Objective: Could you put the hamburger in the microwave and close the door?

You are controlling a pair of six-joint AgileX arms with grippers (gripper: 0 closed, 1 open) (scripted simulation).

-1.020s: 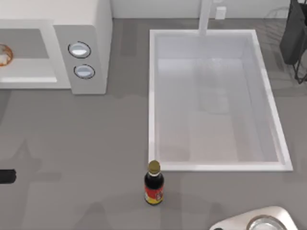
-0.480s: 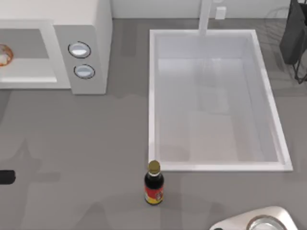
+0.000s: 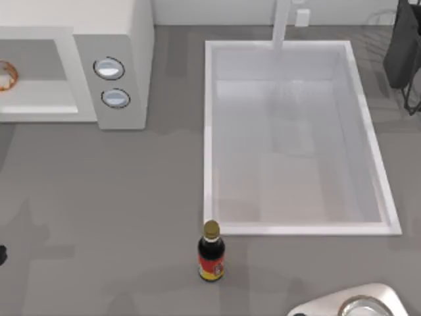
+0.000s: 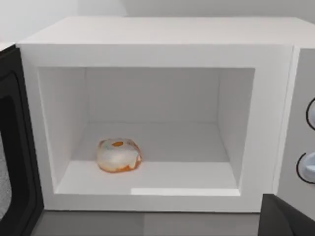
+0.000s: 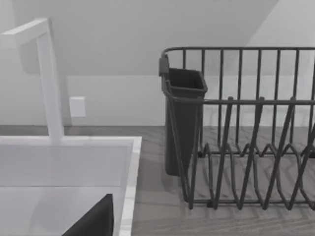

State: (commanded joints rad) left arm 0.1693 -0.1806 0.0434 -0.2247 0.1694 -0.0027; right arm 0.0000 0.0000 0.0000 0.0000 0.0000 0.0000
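Hamburger (image 4: 118, 155): seen in the left wrist view resting on the floor of the microwave cavity, toward the hinge side and clear of the walls; in the top view its edge (image 3: 6, 74) is caught at the left border, inside the cavity.
Microwave (image 3: 125, 39): placed at the back left of the bench (image 3: 118, 191), white, with the cavity exposed; two round dials (image 3: 109, 68) are set one above the other on its front panel.
Door (image 4: 12, 162): swung open, seen in the left wrist view as a dark panel standing out from the cavity's hinge side; the cavity mouth is uncovered.
Left end effector: a dark part (image 4: 285, 219) is seen at the corner of the left wrist view, in front of the microwave and below the dials; whether its fingers are apart or together cannot be told.
Right end effector: a dark part (image 5: 93, 221) is seen in the right wrist view over the sink; the finger state cannot be told.
Sink (image 3: 209, 131): a white rectangular basin set in the bench to the right of the microwave, with a white faucet (image 3: 281, 23) at its back edge.
Bottle (image 3: 211, 253): dark, red-labelled, standing upright just in front of the sink's near left corner.
Dish rack (image 5: 246, 128): dark wire, with a dark cup (image 5: 182, 118) hung at its end, set on the bench beside the sink at the far right.
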